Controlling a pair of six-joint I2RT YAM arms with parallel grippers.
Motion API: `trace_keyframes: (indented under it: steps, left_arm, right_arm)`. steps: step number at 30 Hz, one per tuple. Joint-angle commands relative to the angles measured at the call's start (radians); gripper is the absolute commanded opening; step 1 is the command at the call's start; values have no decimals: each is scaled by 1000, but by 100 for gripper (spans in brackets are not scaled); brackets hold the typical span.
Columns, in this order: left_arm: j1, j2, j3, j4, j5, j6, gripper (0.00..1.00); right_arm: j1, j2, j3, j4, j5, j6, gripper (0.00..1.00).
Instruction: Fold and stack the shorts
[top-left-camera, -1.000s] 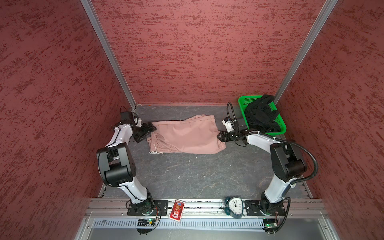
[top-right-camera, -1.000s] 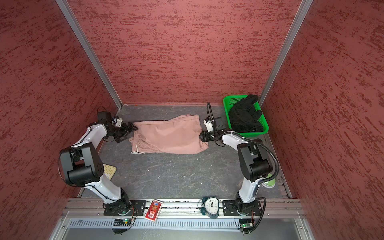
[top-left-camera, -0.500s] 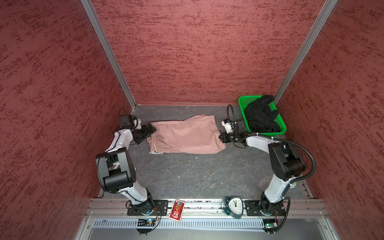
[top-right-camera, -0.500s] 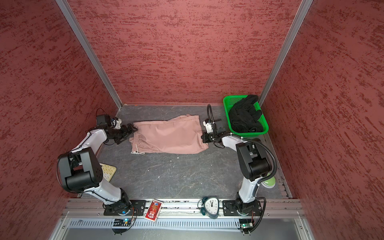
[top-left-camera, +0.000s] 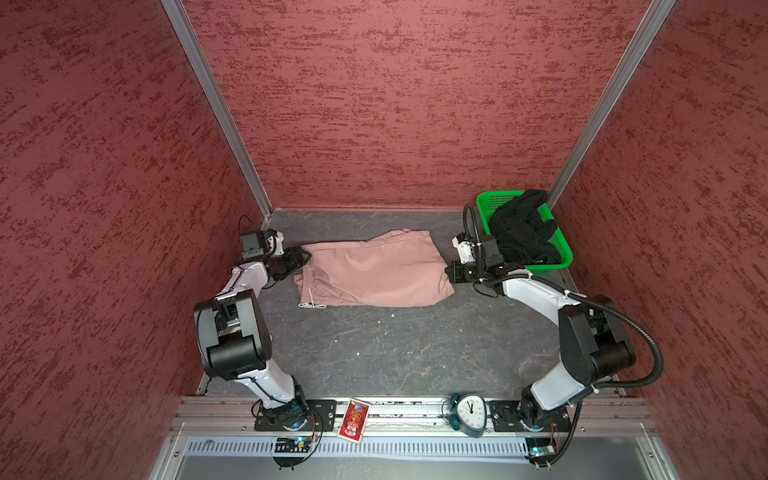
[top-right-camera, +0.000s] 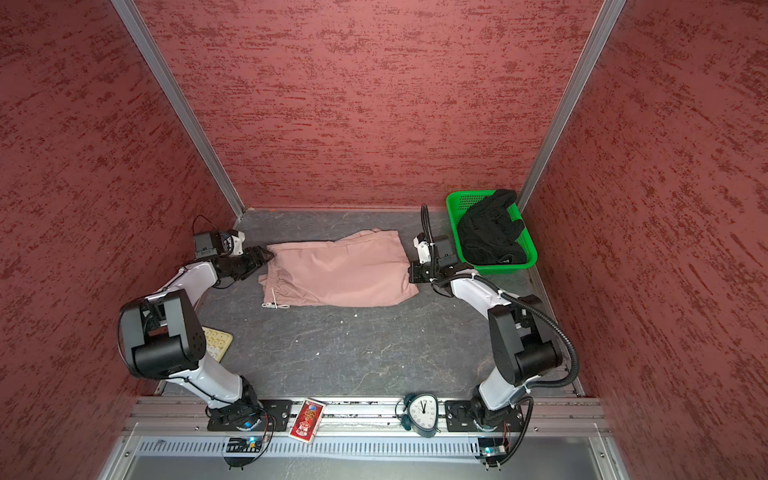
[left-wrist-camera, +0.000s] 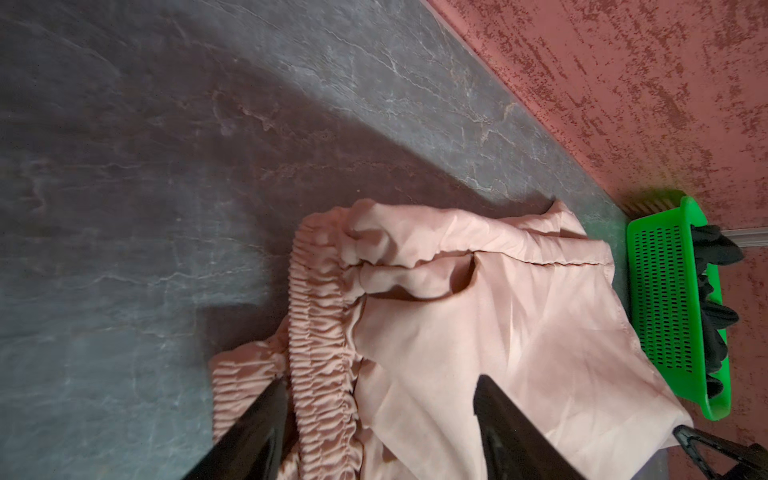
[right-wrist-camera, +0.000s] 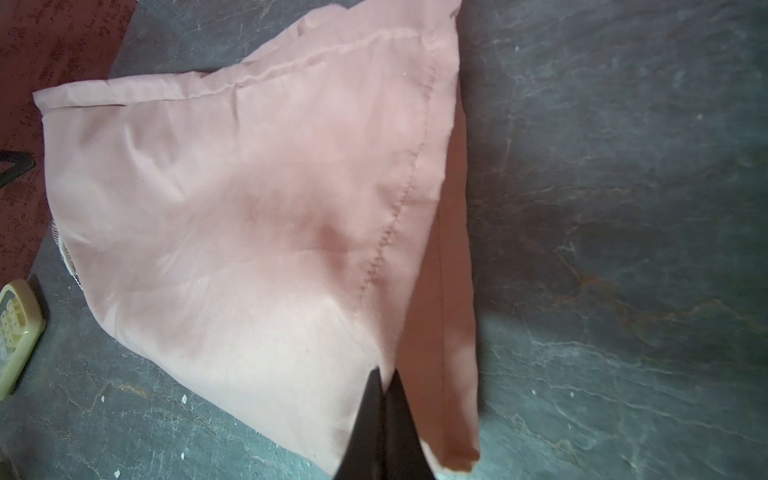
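The dusty pink shorts lie flat at the back of the table, waistband on the left and leg hems on the right. My left gripper is open, its fingers straddling the gathered waistband. My right gripper is shut, pinching the hem edge of the pink shorts. The black shorts lie crumpled in the green basket at the back right corner.
Red walls close in the table on three sides. A cream device with buttons sits at the left edge beside the left arm. A clock and a red card rest on the front rail.
My right gripper has closed on the hem of the pink shorts. My left gripper has stayed over the waistband, and its jaws have narrowed.
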Motion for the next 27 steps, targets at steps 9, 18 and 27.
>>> trace_keyframes:
  steps: [9, 18, 27]
  left_arm:
    - [-8, 119, 13, 66, 24, 23, 71]
    - [-49, 178, 61, 59, 63, 35, 34]
    - [-78, 68, 257, -378, -182, 22, 0]
  right_arm:
    - [4, -60, -43, 4, -9, 21, 0]
    - [3, -111, -56, -21, 38, 13, 0]
    - [3, -62, -44, -57, 162, 4, 0]
